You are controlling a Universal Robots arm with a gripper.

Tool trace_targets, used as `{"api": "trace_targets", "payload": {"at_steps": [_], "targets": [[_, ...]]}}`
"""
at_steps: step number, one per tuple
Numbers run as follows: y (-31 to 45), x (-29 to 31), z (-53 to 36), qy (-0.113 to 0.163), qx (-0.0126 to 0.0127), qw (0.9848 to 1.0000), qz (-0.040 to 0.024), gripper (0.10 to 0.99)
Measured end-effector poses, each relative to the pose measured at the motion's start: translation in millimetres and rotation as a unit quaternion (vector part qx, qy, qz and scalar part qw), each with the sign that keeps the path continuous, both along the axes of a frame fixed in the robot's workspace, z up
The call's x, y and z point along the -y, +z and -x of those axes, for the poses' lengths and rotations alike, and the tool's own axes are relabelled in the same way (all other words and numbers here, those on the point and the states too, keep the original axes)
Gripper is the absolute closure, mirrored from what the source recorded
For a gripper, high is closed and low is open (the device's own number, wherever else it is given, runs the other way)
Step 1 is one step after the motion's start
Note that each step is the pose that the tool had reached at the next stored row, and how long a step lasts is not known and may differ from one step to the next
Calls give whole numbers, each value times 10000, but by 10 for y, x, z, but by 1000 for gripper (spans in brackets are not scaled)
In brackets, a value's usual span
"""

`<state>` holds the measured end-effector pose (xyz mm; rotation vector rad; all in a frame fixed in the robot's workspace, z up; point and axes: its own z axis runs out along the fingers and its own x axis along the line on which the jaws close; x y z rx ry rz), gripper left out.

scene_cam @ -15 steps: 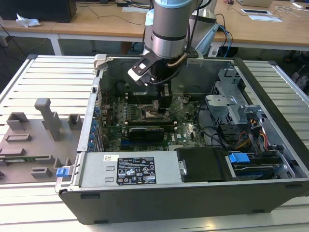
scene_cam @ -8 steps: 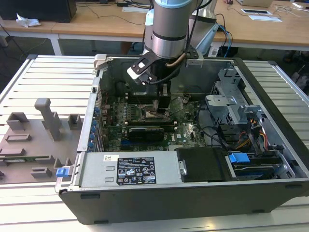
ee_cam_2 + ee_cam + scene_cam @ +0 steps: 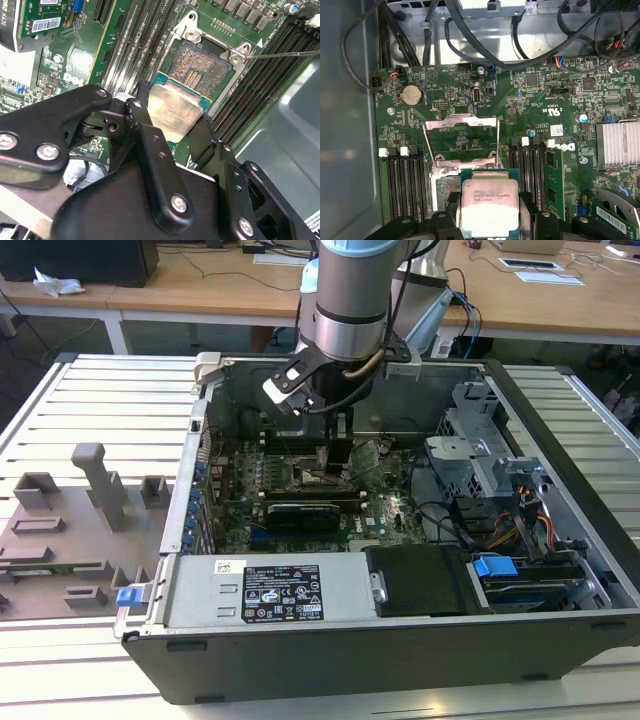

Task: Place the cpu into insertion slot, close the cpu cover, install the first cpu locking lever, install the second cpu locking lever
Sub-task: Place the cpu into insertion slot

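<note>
In both wrist views my gripper [image 3: 490, 212] is shut on the cpu [image 3: 490, 207], gripping two opposite edges of the chip with its pale metal top facing up. The cpu [image 3: 175, 112] hangs just above the motherboard and overlaps one edge of the insertion slot [image 3: 200, 70], whose dark pin field is exposed. The cpu cover [image 3: 461, 140] is a thin silver frame swung open beyond the slot. A thin wire locking lever [image 3: 285, 53] sticks out beside the slot. In the exterior view the gripper [image 3: 335, 455] reaches down into the open computer case.
Long black memory slots [image 3: 402, 180] flank the socket on both sides. A black graphics card [image 3: 300, 512] lies close by, and a finned heatsink [image 3: 617, 145] sits on the board. Black cables [image 3: 470, 35] hang along the case wall. A power supply [image 3: 265, 592] and drive cage [image 3: 490, 455] line the case.
</note>
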<state>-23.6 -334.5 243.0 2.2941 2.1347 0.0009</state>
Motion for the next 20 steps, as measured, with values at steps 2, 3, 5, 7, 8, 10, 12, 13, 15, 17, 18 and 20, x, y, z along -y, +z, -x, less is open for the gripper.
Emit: {"api": "trace_targets", "payload": {"at_steps": [2,3,5,7,8,10,12,13,15,17,18,20], "targets": [[-1,-2,3,-1,0,10000,-1,541],[-2,-5,6,-1,1,10000,-1,541],[-4,-10,28,0,0,10000,-1,541],[-6,-16,59,0,0,10000,0,541],[-7,-21,66,0,0,10000,0,541],[-14,-65,73,0,0,10000,0,541],[-17,-109,73,0,0,10000,0,541],[-19,-122,73,0,0,10000,0,541],[-41,-146,73,0,0,10000,-1,541],[-73,-154,80,0,0,10000,0,541],[-86,-154,98,0,0,10000,-1,541],[-114,-154,130,46,0,10000,-13,541]]}}
